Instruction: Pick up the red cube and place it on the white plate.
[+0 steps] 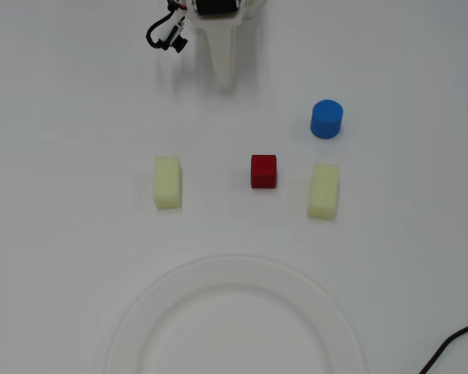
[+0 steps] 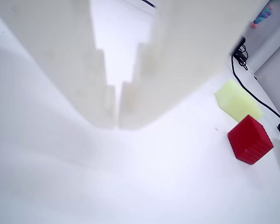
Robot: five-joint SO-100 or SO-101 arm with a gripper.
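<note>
The red cube sits on the white table near the middle of the overhead view, between two pale yellow blocks. In the wrist view the red cube lies at the right, apart from the fingers. The white plate fills the bottom of the overhead view, cut off by the lower edge, with nothing on it. My gripper is at the top of the overhead view, well above the cube, its white fingers together. In the wrist view the gripper fingertips meet, with nothing between them.
A pale yellow block lies left of the cube and another right of it. The yellow block also shows in the wrist view. A blue cylinder stands at upper right. A black cable enters at the bottom right corner.
</note>
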